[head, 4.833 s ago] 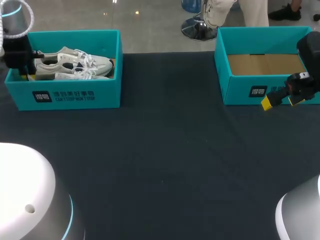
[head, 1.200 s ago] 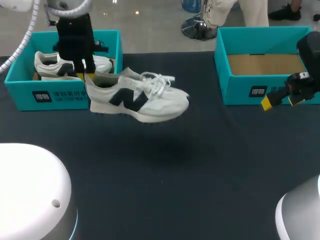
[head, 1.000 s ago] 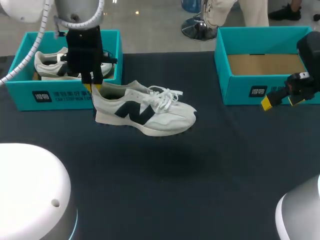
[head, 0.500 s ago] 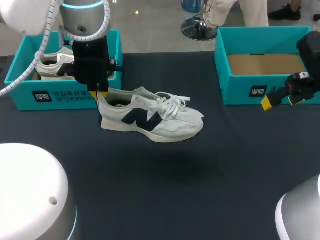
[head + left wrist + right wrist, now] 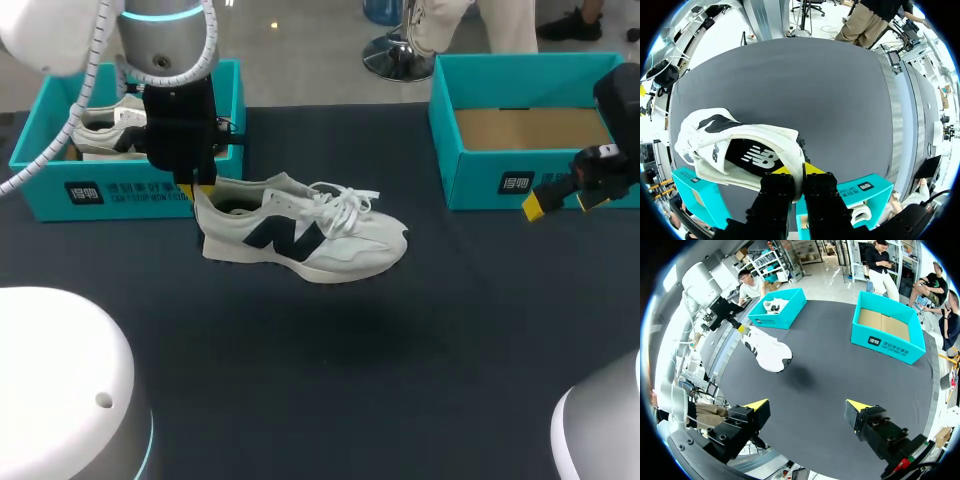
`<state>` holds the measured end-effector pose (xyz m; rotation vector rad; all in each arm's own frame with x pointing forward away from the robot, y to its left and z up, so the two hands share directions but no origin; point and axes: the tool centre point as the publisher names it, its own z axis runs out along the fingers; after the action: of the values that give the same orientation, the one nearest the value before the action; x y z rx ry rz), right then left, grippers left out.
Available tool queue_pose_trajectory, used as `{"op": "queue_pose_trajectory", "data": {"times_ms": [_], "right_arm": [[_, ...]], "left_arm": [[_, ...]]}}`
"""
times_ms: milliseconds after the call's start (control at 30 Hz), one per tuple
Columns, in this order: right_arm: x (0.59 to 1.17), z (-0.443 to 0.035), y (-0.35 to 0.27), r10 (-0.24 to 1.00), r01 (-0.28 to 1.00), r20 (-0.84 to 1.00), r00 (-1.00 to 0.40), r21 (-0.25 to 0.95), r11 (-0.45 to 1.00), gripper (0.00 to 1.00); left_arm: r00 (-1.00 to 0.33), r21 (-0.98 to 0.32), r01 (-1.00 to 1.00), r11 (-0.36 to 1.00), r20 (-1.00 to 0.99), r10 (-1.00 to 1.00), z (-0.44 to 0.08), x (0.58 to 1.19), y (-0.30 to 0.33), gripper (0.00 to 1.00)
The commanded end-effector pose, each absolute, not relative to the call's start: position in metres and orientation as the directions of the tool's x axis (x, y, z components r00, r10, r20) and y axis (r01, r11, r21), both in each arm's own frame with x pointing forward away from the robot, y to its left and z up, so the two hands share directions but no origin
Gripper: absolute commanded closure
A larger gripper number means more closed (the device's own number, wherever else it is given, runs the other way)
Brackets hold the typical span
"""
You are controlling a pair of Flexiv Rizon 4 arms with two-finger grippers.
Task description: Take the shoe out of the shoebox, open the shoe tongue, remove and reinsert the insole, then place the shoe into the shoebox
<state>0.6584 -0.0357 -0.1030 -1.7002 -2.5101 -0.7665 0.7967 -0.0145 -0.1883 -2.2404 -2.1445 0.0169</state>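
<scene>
Two shoeboxes, two shoes and two arms over one dark worktop [image 5: 330, 400].
The far-left shoebox [image 5: 130, 195] contained the boxed shoe [image 5: 100, 135]; the far-right shoebox [image 5: 480, 180] showed bare cardboard. The lifted shoe [image 5: 300, 235] hung above the worktop, centre-left, its heel clamped in the left arm [image 5: 165, 60] jaws. The right arm [image 5: 620, 100] jaws gaped wide beside the far-right shoebox.

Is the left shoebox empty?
No, one white sneaker lies inside the left shoebox, while the other sneaker hangs over the table.
</scene>
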Motion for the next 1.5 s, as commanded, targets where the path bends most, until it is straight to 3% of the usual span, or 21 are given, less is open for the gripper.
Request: {"op": "queue_pose_trajectory", "data": {"times_ms": [33, 600, 1500], "right_arm": [[0.663, -0.102, -0.034, 0.869, 0.879, 0.279, -0.408, 0.378, 0.291, 0.0], [0.663, -0.102, -0.034, 0.869, 0.879, 0.279, -0.408, 0.378, 0.291, 0.0], [0.663, -0.102, -0.034, 0.869, 0.879, 0.279, -0.408, 0.378, 0.291, 0.0]], "left_arm": [[0.021, -0.032, 0.999, -0.02, 0.028, 0.999, -0.19, 0.794, -0.015, 1.0], [-0.02, -0.059, 0.998, 0.023, 0.038, 0.999, -0.211, 0.778, -0.035, 1.0], [0.14, -0.024, 0.99, -0.139, 0.051, 0.989, -0.313, 0.781, -0.049, 1.0]]}}
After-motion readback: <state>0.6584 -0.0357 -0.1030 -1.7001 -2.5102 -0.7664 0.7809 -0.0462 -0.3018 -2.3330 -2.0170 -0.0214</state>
